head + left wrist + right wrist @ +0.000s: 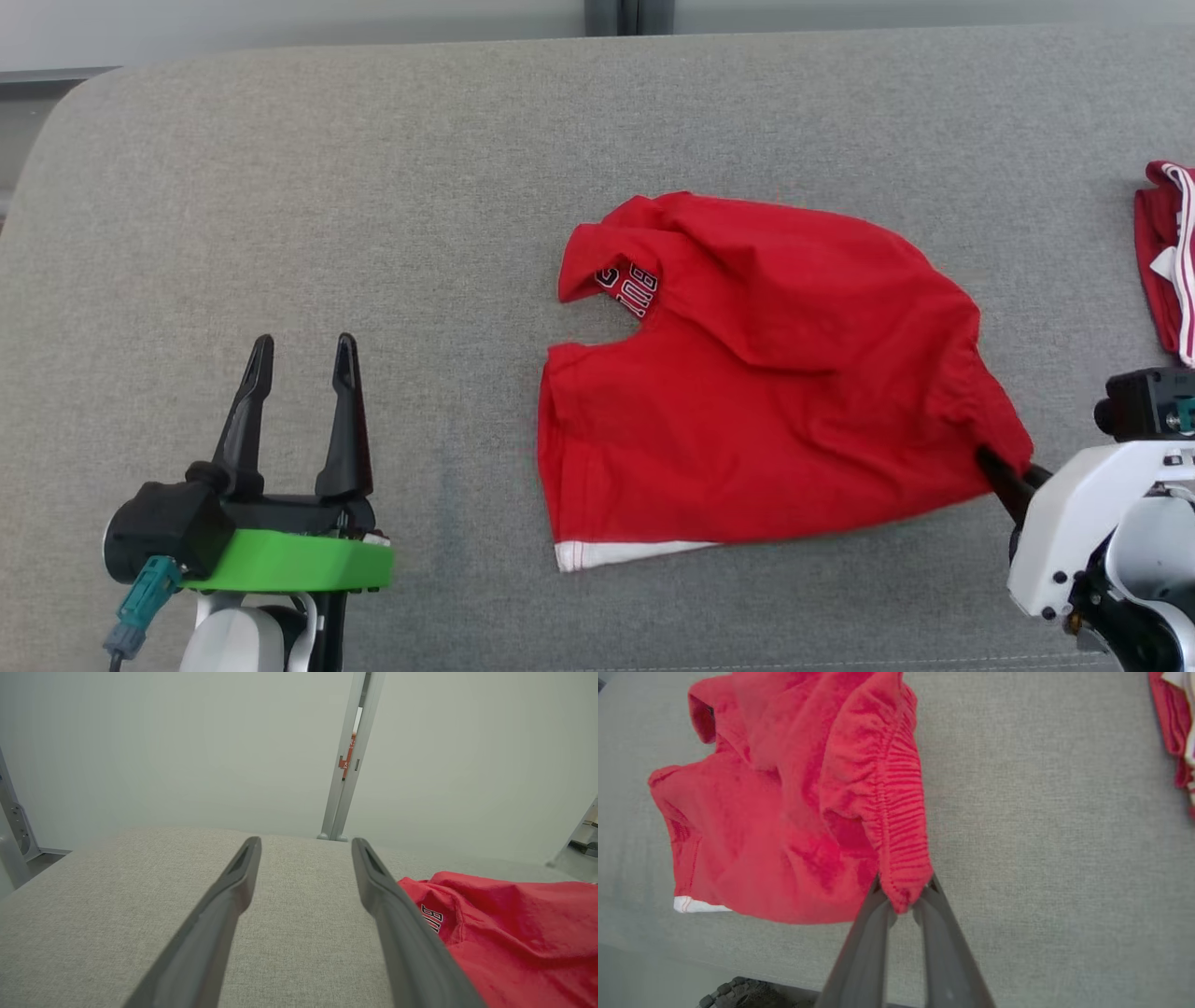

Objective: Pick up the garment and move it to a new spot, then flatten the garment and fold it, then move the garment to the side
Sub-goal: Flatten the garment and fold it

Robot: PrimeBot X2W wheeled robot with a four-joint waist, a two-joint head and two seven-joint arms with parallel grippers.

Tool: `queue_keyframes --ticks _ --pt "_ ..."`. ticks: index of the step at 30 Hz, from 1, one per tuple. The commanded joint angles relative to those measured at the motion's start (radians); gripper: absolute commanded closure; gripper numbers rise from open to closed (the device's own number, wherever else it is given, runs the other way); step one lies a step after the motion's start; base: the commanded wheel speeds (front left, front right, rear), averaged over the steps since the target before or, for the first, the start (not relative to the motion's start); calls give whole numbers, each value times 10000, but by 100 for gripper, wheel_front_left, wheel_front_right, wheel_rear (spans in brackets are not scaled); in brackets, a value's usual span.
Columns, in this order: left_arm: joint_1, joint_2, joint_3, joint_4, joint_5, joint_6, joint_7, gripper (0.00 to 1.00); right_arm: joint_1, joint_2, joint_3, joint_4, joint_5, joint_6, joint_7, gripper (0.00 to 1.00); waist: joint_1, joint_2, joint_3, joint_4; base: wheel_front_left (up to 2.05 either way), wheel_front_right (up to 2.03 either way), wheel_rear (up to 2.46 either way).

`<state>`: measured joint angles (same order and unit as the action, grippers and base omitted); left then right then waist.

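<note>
Two tools, right tool (pixel 903 896) pinching red garment (pixel 766 373) at waistband (pixel 901 812), left tool (pixel 305 341) splayed, apart from it

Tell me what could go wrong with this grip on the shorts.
1. The right gripper pinches only a small corner of the red shorts' waistband; it may slip out on lifting.
2. The open left gripper stands apart, so a one-point lift would likely bunch the cloth.

Garment (pixel 766 373) lies on the cushion (pixel 373 187) — another garment (pixel 1167 261) far right.
</note>
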<state>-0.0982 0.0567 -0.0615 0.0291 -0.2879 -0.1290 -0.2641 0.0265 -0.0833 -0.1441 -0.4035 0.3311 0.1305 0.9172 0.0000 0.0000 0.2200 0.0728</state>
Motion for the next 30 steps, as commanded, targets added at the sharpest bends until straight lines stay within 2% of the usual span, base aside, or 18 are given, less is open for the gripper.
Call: queue_keyframes --ticks 1,5,8,21,22,23,24,26,30 --pt "-51 31 -40 5 72 -24 4 0 117 89 -179 13 -176 4 435 100 0 0 72 -34 0 0 0" --pt "-198 28 -143 20 51 -24 4 0 -260 228 -857 592 -746 6 1542 100 0 0 168 1 0 0 0" --pt "-268 68 -222 46 26 -25 4 0 -972 278 -990 1244 -1013 4 1677 100 0 0 259 70 0 0 0" --pt "-507 94 -387 116 -55 -25 4 0 -4775 256 -1129 5922 -2319 4 -481 100 0 0 585 663 0 0 0" --pt "-536 90 -391 123 -64 -25 2 0 -4956 254 -1133 6146 -2440 4 -684 77 0 0 598 709 0 0 0" --pt "-565 84 -412 129 -74 -25 2 0 -5089 265 -1134 6425 -2554 4 -870 8 0 0 600 771 0 0 0" --pt "-563 73 -392 132 -82 -25 2 0 -5180 273 -1127 6611 -2633 4 -1078 0 0 0 589 806 0 0 0" --pt "-554 51 -365 133 -85 -25 2 0 -5266 208 -1050 6682 -2826 4 -1536 0 0 0 553 840 0 0 0" --pt "-387 35 -263 172 -44 -25 2 0 -4882 191 -1158 6048 -2763 3 -2572 0 0 0 359 786 0 0 0"
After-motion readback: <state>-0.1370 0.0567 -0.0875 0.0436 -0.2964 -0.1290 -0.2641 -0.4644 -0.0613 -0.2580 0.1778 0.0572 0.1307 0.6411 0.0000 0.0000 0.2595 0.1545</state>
